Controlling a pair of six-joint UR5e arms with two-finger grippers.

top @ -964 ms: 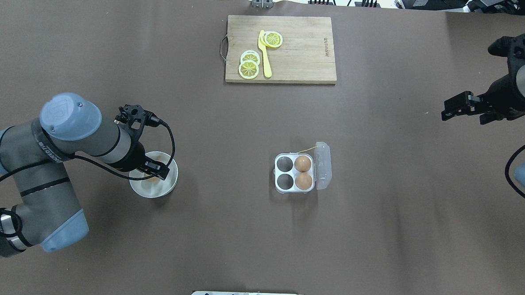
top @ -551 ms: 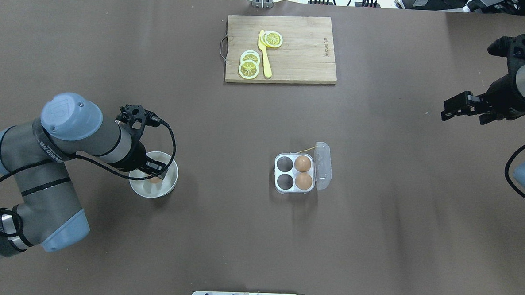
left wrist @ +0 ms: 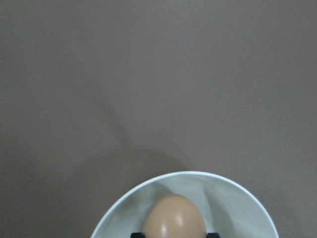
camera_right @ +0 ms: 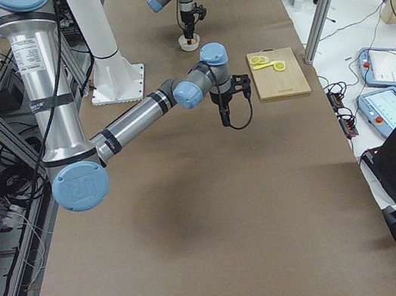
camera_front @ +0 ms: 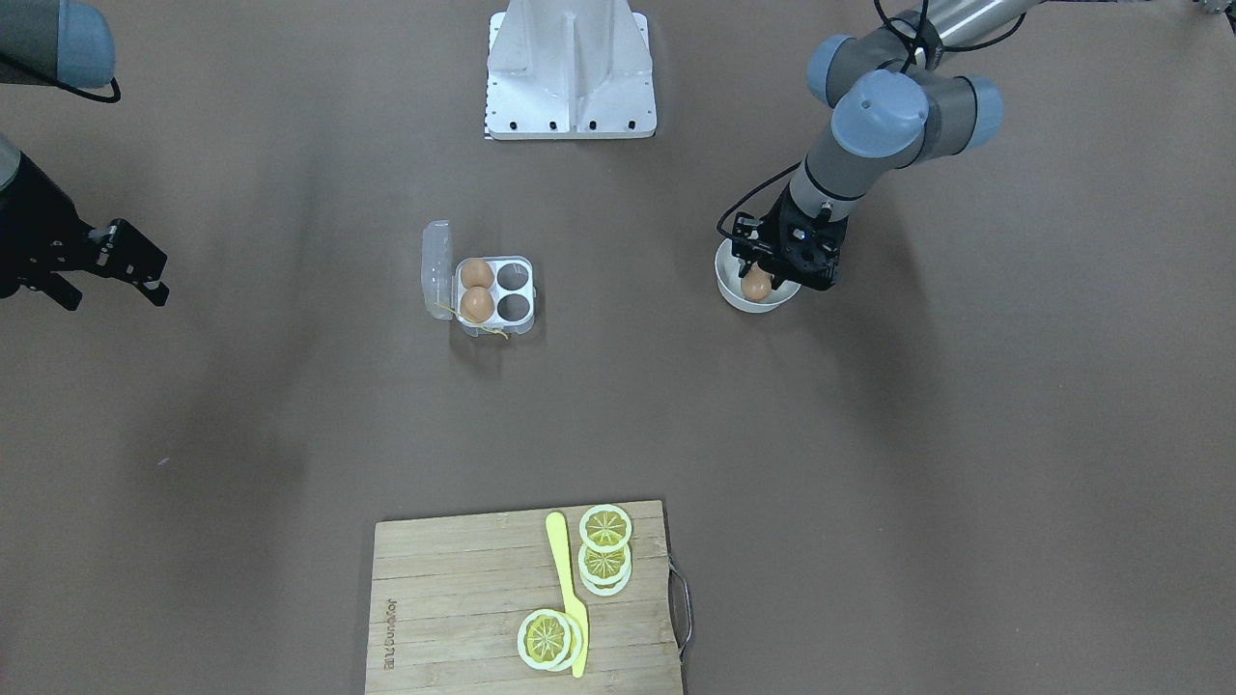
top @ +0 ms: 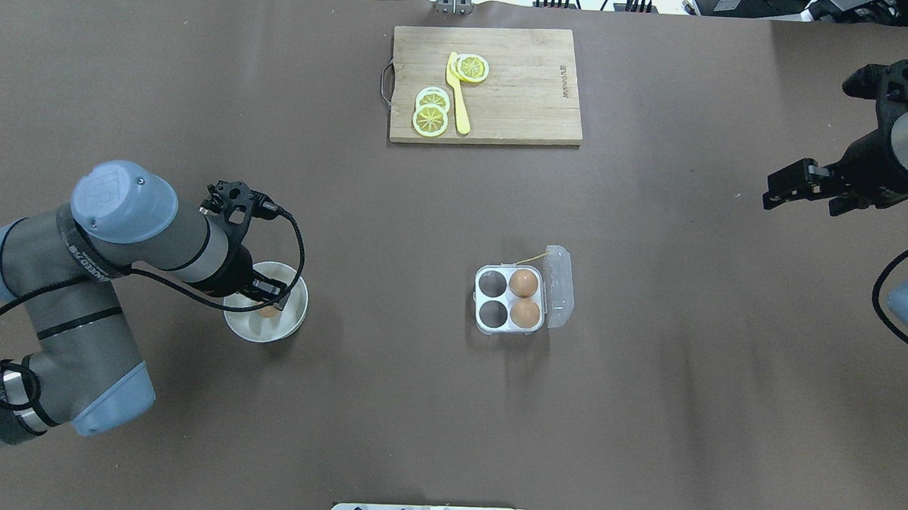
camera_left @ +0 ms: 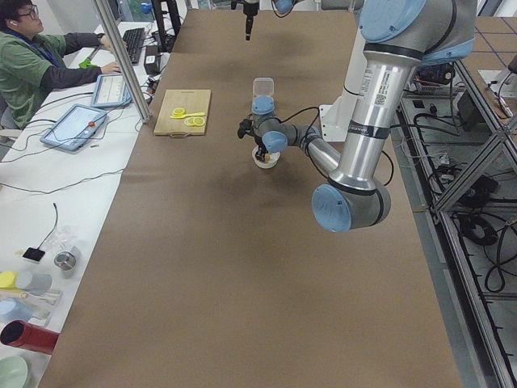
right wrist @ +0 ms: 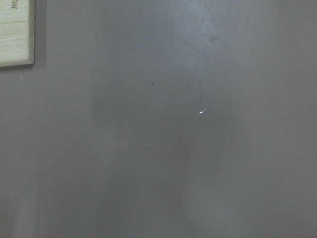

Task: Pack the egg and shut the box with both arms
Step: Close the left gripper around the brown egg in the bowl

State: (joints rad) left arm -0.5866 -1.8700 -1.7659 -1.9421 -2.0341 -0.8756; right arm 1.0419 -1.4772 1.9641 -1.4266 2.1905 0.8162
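Left gripper pinching egg in white bowl: lift straight, squeeze gently, head for box's empty cells.

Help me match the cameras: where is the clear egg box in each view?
Front-facing: egg box left of centre.
Overhead: egg box right of centre.
Exterior left: egg box upper centre, far off.
Exterior right: not visible.
Left wrist: not in it.
Right wrist: not in it.
Shared landmark: cutting board.
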